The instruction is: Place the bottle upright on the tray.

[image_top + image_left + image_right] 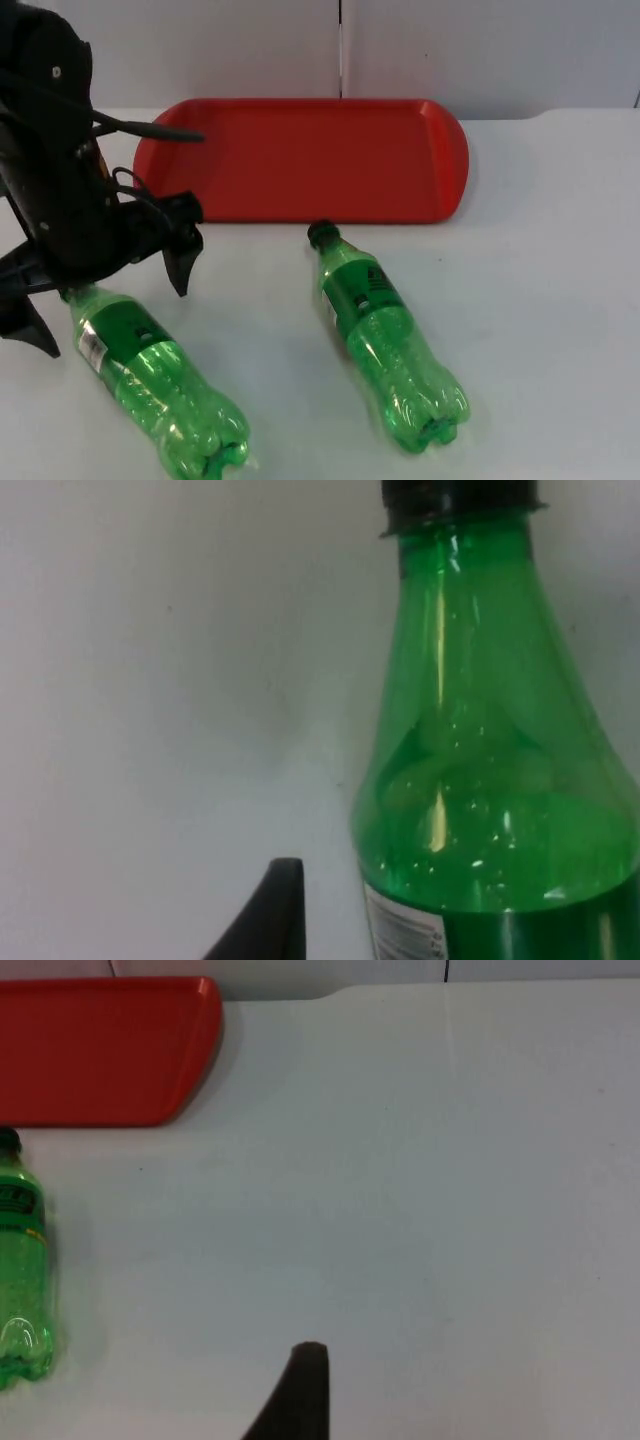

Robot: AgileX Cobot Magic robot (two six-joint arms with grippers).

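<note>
Two green plastic bottles with black caps lie on their sides on the white table. The left bottle has its neck under my left gripper, which is open, one finger on each side of the bottle's shoulder without touching it. From the left wrist I see this bottle's neck and shoulder close up beside a fingertip. The other bottle lies mid-table, cap toward the red tray. My right gripper waits over bare table to the right of that bottle, with the tray beyond it.
The red tray lies flat along the back of the table near the grey partition wall, with nothing on it. Open white table stretches to the right of the mid-table bottle.
</note>
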